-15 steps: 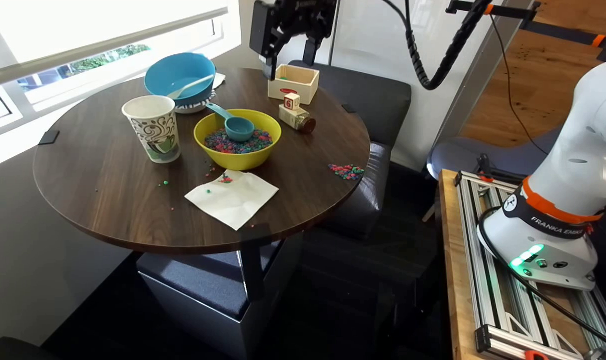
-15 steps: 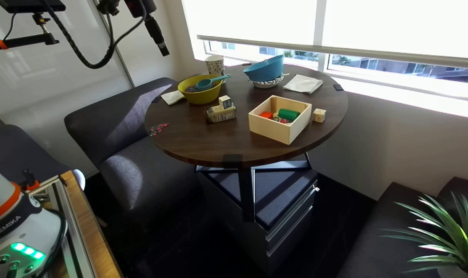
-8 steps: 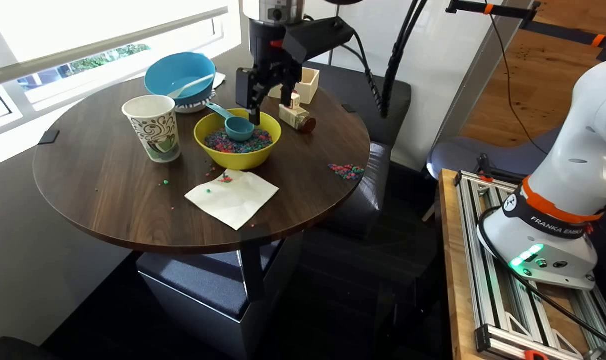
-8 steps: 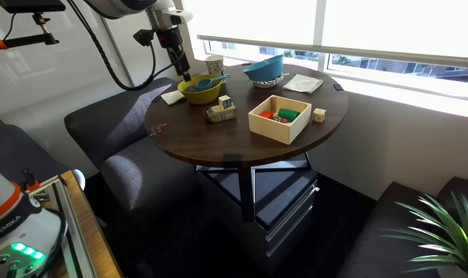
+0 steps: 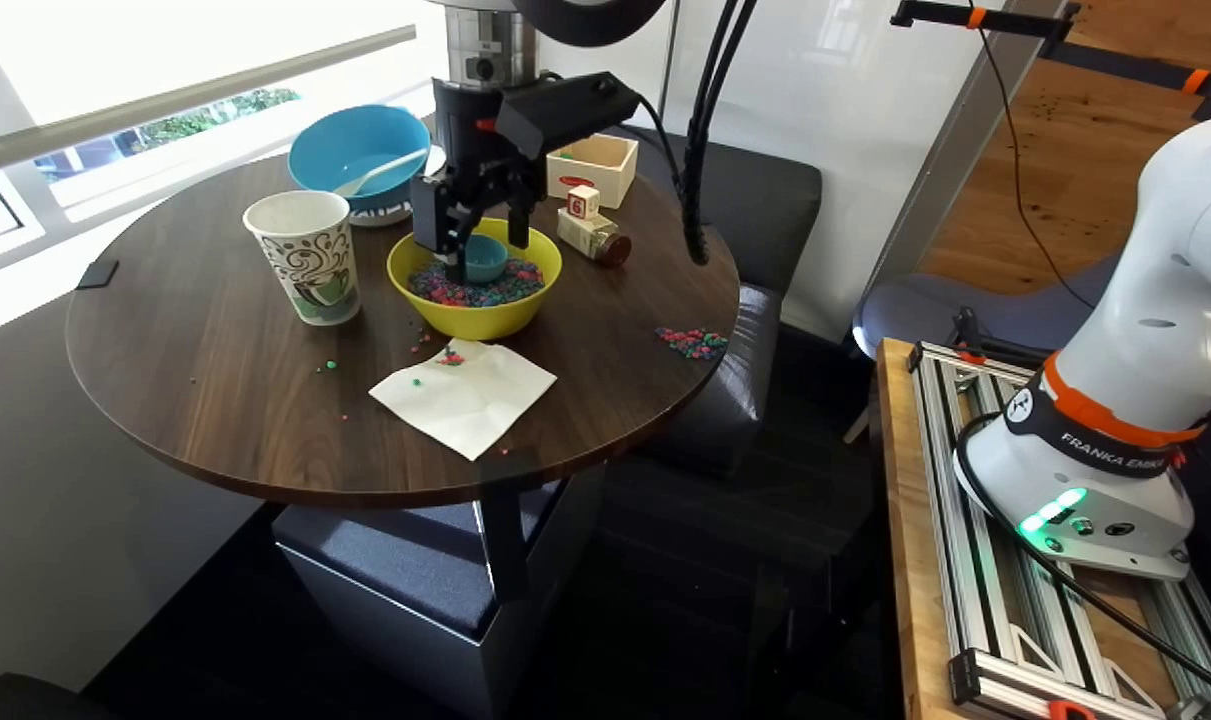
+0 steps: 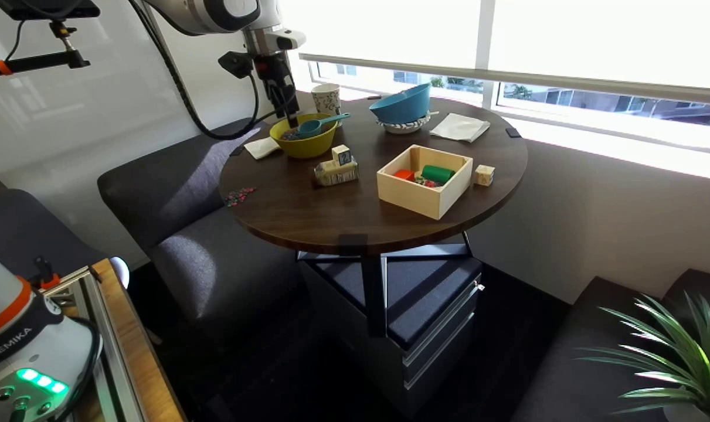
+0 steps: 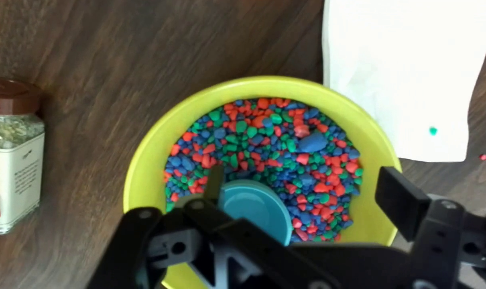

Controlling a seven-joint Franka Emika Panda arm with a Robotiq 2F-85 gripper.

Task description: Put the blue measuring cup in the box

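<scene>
Your jaws stand wide apart, pointing down at the yellow bowl point(image 5: 485, 322), and they have nothing in their hold. The measuring cup point(image 7: 259, 208) lies inside this bowl, upon the coloured bits point(image 7: 273, 154). In the wrist view you see it between the two jaws, right beside one of them and well apart from the other; whether the nearer jaw touches it, you cannot tell. In an exterior view its handle point(image 6: 336, 118) reaches out over the rim of the yellow bowl.

The box point(image 6: 413, 196) stands on the tabletop point(image 6: 313, 211), well apart from the yellow bowl. Inside it you can see a green piece point(image 6: 438, 173) and a red piece point(image 6: 404, 174). A wooden block point(image 6: 484, 174) is just beside the box.

Near the yellow bowl, a jar point(image 5: 585, 235) lies on its side, and a number block point(image 5: 582, 203) rests on top of it. On other sides of the yellow bowl you have a napkin point(image 5: 463, 400) and a paper cup point(image 5: 310, 255), which stands upright. The blue bowl point(image 6: 401, 106) sits tilted upon a patterned bowl point(image 6: 403, 126).
</scene>
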